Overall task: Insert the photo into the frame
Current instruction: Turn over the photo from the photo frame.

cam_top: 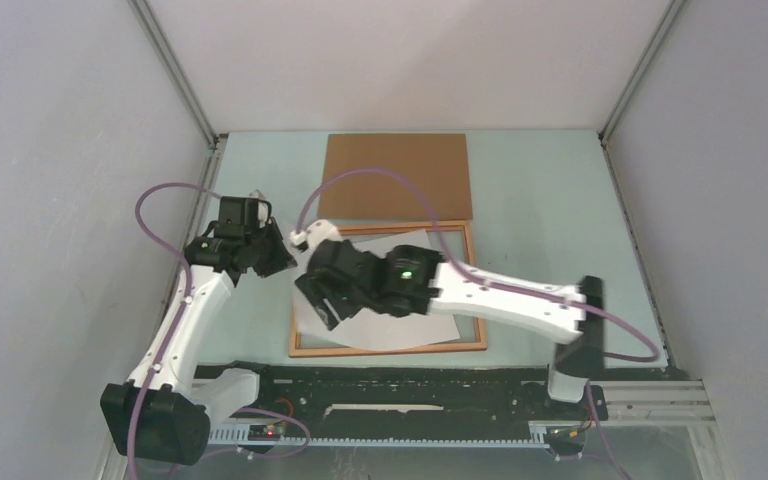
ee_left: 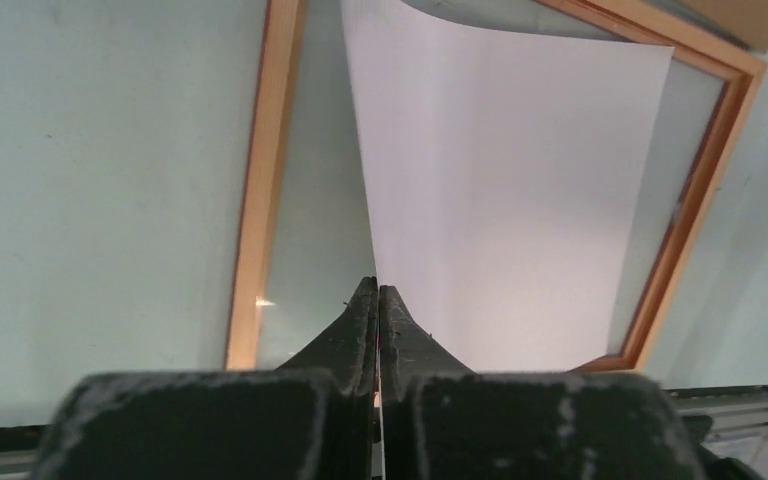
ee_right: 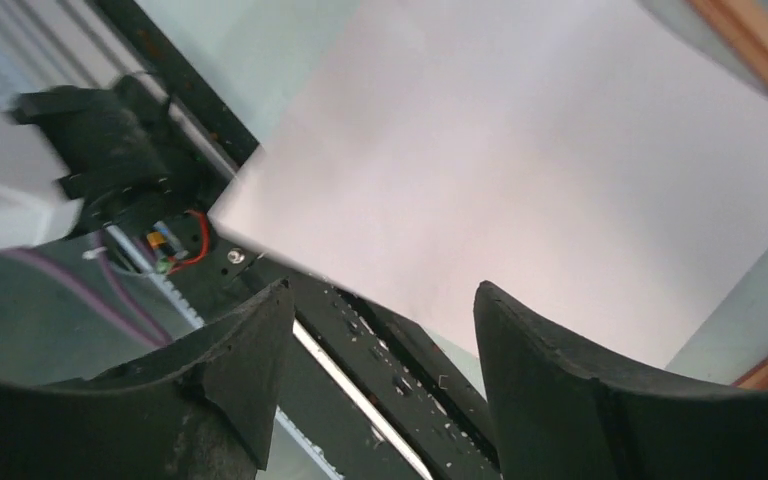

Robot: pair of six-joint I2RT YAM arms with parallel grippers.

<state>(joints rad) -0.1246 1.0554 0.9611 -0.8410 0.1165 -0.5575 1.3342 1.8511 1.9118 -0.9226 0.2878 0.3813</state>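
Note:
The photo [cam_top: 364, 333] shows its plain white back and lies askew over the frame [cam_top: 390, 349], whose orange wooden rim sits on the table. My left gripper [cam_top: 276, 250] is at the frame's far left corner, shut on the photo's edge. In the left wrist view the closed fingertips [ee_left: 378, 292] pinch the sheet [ee_left: 500, 200], which curves up off the pane inside the rim [ee_left: 260, 180]. My right gripper [cam_top: 322, 300] hovers over the photo's left part. Its jaws [ee_right: 380, 300] stand wide open and empty well above the white sheet [ee_right: 520, 170].
A flat brown backing board [cam_top: 397, 175] lies on the table just behind the frame. The black base rail [cam_top: 410, 385] runs along the near edge, close to the frame's front rim. Grey walls close in both sides.

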